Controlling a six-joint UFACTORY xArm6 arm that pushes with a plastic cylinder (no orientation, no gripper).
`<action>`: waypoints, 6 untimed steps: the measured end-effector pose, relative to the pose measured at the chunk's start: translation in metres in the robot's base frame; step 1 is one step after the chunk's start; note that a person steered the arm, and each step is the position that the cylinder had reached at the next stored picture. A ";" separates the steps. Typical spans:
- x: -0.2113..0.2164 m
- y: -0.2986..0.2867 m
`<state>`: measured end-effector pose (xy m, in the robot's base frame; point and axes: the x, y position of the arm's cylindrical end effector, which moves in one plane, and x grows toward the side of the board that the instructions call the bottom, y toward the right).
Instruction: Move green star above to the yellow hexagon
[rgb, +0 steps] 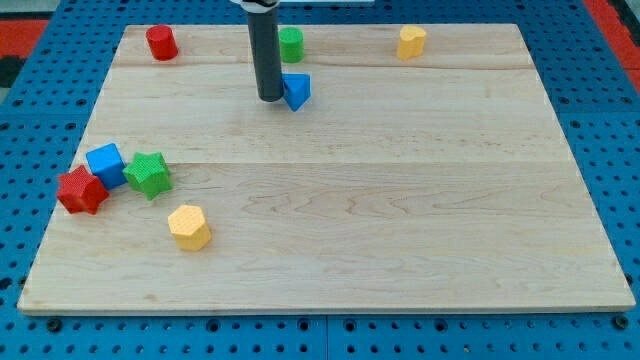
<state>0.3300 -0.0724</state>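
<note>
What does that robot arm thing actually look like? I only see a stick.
Only my end shows: a straight, dark grey, round rod with a smooth matte surface and a flat lower end, my tip. A pale fitting caps it at the view's top. No cables, markings or gripper are visible.

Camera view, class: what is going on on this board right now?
A robot arm's rod stands on a wooden board. My tip rests beside a blue triangular block, on its left in the view, near the top. The green star sits far off at the left, untouched, above the yellow hexagon and beside a blue cube and red star.
</note>
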 end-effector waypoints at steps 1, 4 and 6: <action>0.026 -0.049; 0.068 -0.233; 0.159 -0.226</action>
<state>0.4887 -0.2980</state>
